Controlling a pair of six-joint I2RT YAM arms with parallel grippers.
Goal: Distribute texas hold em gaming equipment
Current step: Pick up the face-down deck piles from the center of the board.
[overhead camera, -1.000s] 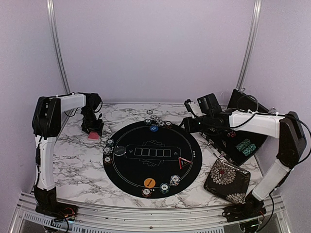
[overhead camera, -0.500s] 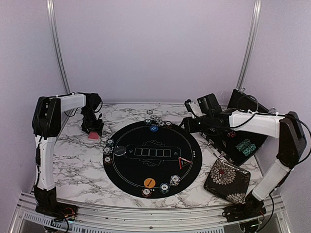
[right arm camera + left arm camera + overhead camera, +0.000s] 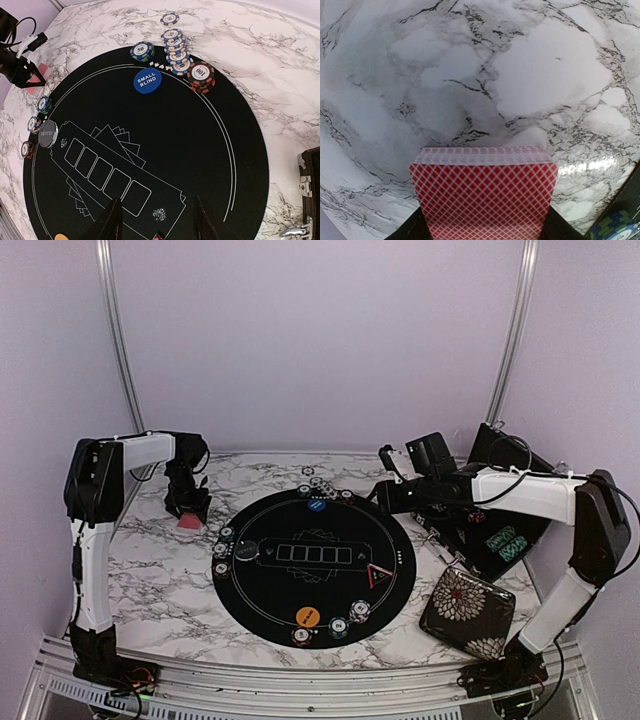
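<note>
cards, lattice backs, in all three views

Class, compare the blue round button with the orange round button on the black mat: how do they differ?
Colour: the blue button against the orange button. Place: the blue button lies at the mat's far edge, the orange button at its near edge. Both are round discs lying flat on the black mat beside chip stacks.
</note>
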